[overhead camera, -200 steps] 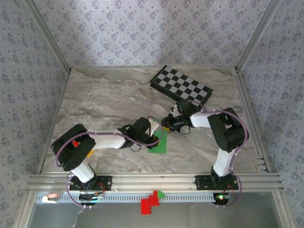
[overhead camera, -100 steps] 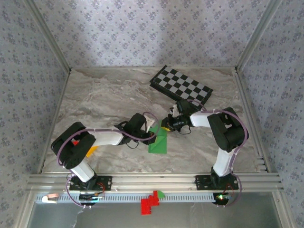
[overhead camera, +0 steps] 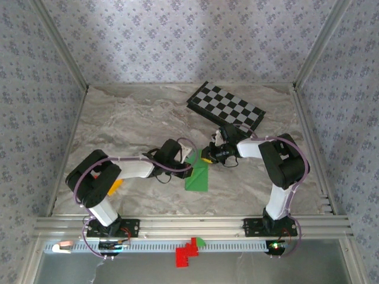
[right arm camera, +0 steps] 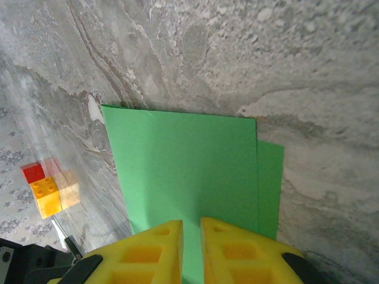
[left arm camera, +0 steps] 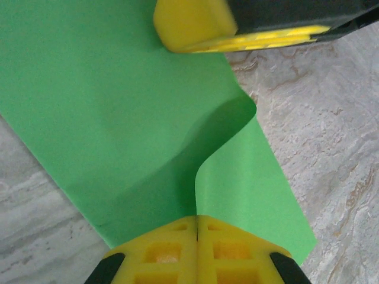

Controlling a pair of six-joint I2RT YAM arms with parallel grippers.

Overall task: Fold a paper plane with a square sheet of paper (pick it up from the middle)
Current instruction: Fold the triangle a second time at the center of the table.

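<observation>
Green paper [overhead camera: 197,177], folded to a narrow strip, is seen from above lying on the marbled grey table [overhead camera: 130,118], between the two arms and near the front edge. The left gripper [overhead camera: 186,164] is at its left edge and the right gripper [overhead camera: 207,158] is over its far end.

From the left wrist, what the overhead hides is made plain: the left gripper [left arm camera: 197,220] has its yellow fingers [left arm camera: 160,248] pressed tight together, pinching a raised, curling fold of the paper [left arm camera: 106,106].

From the right wrist, two offset layers of the paper [right arm camera: 189,165] are shown lying flat. The right gripper [right arm camera: 190,228] is drawn nearly closed, a slim gap remaining; whether the paper is gripped cannot be told.

A checkerboard [overhead camera: 228,109] is set at the table's far right. The walls are papered with a small floral print [overhead camera: 189,35].
</observation>
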